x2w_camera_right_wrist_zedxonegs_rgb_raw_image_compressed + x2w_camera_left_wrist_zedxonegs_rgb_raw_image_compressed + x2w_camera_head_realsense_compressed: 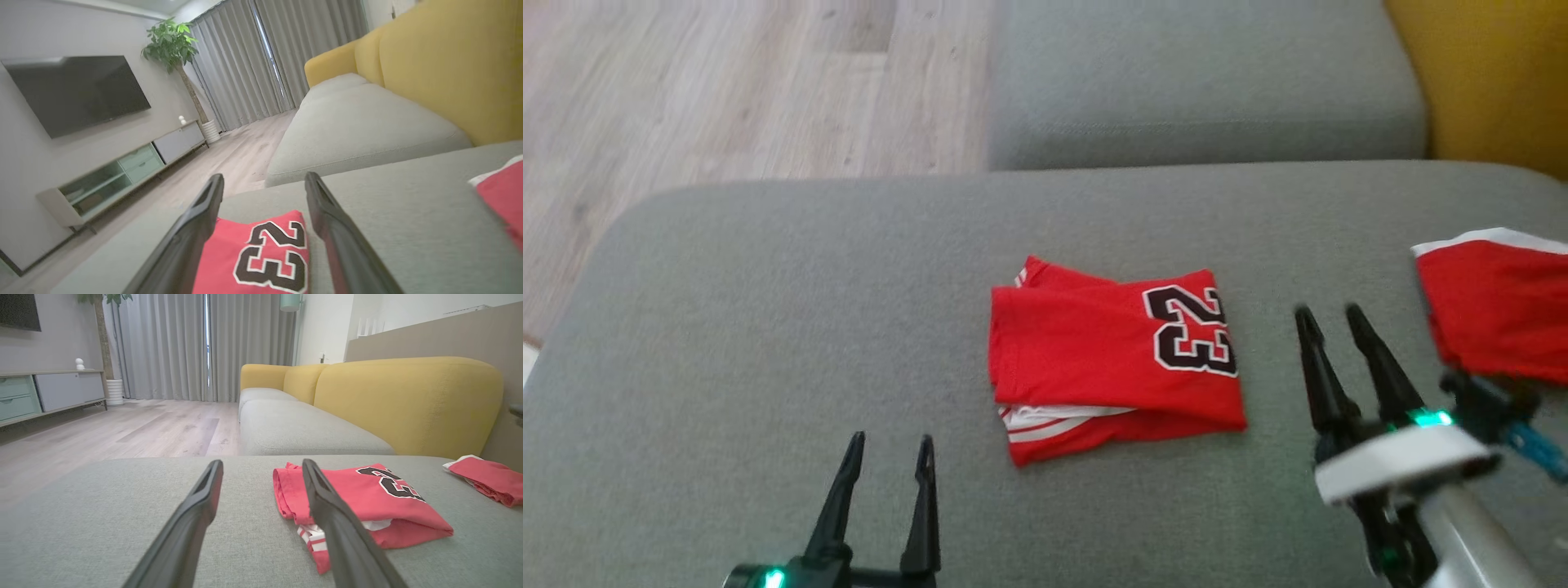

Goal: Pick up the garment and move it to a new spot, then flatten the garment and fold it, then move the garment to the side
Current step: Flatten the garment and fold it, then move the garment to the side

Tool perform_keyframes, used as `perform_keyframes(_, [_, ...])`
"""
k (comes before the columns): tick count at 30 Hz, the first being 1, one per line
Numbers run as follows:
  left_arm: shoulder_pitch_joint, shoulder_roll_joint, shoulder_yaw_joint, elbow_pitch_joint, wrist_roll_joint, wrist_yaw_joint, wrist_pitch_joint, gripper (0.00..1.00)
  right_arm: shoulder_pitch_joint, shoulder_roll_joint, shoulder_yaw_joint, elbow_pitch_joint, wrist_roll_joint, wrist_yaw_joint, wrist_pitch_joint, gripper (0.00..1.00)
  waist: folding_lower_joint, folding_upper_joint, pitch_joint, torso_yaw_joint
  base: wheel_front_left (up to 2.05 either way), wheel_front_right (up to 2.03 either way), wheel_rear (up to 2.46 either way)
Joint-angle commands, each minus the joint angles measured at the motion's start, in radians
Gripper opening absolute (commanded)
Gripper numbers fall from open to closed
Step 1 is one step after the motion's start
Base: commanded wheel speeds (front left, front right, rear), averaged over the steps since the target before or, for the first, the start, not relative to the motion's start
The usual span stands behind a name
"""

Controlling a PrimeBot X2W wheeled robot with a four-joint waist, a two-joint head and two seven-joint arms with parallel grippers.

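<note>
Item: folded red fabric jersey [1115, 359] with a black-and-white "23", lying flat in the middle of the grey upholstered sofa seat [752, 327], between your left pincer [890, 439] and right pincer [1329, 311], both spread open and empty. Folding looks done, so the move aside likely remains: pinch all layers at a folded edge on each side and lift level so the stack keeps shape. Set it clear of the second red, white-trimmed cloth [1499, 310] at right.

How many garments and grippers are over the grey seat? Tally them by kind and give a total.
Red garments: 2, the folded jersey and the second red garment
Grippers: 2, the left gripper and the right gripper, both open
Total: 4
</note>
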Motion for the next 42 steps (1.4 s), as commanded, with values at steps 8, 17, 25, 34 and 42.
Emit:
perform_keyframes(8, [0.018, -0.01, 0.062, -0.023, -0.026, 0.028, -0.01, 1.0, 0.176, 0.038, -0.143, -0.13, -0.355, -0.001, -0.024, 1.0, 0.0, 0.0, -0.056, -0.032, 0.0, 0.0, 0.0])
perform_keyframes(17, [0.054, -0.01, 0.089, 0.009, -0.027, 0.036, -0.01, 1.0, 0.304, 0.13, -0.192, -0.176, -0.505, -0.001, -0.025, 1.0, 0.0, 0.0, -0.074, -0.039, 0.0, 0.0, 0.0])
perform_keyframes(25, [0.056, -0.01, 0.099, 0.008, -0.026, 0.04, -0.01, 1.0, 0.311, 0.144, -0.197, -0.178, -0.52, -0.001, -0.025, 1.0, 0.0, 0.0, -0.073, -0.037, 0.0, 0.0, 0.0])
perform_keyframes(34, [0.058, -0.01, 0.105, 0.007, -0.021, 0.039, -0.01, 1.0, 0.313, 0.15, -0.204, -0.169, -0.523, -0.001, -0.025, 1.0, 0.0, 0.0, -0.073, -0.038, 0.0, 0.0, 0.0])
perform_keyframes(42, [0.061, -0.01, 0.105, 0.009, -0.027, 0.038, -0.01, 1.0, 0.317, 0.157, -0.218, -0.167, -0.527, -0.001, -0.025, 1.0, 0.0, 0.0, -0.076, -0.041, 0.0, 0.0, 0.0])
